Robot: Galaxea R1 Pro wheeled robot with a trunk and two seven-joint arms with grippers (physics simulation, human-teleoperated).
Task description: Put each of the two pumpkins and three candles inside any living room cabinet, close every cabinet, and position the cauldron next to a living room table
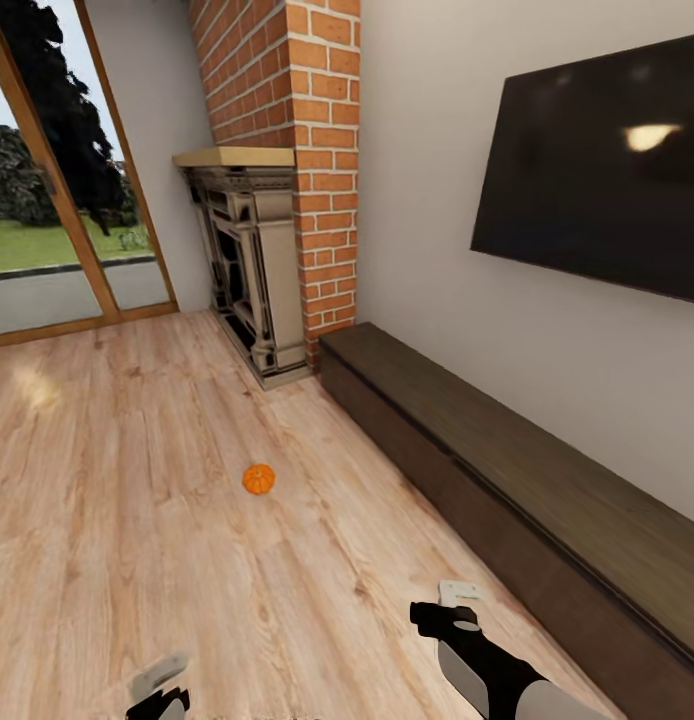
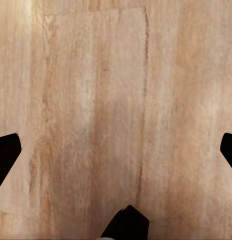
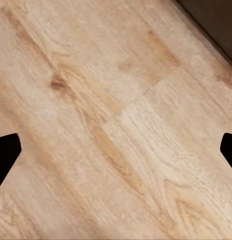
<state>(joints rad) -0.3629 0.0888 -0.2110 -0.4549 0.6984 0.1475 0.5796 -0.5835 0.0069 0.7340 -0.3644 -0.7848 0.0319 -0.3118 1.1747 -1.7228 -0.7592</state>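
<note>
On the wood floor [image 1: 107,520], well apart from both arms: one pumpkin [image 1: 258,479], loose, uncollected. Cabinet [image 1: 507,490] along wall, fronts closed. Left end effector [image 2: 116,150] and right end effector [image 3: 116,150]: fingers spread, empty, lowered for travel, presumably.

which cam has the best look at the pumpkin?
Head view: the pumpkin sits whole on the wood floor, away from the cabinet. Both wrist views look at floor planks.

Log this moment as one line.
small orange ribbed pumpkin: on wood floor, untouched | long dark-brown wood cabinet: closed, along wall | left gripper: open, empty | right gripper: open, empty
</note>
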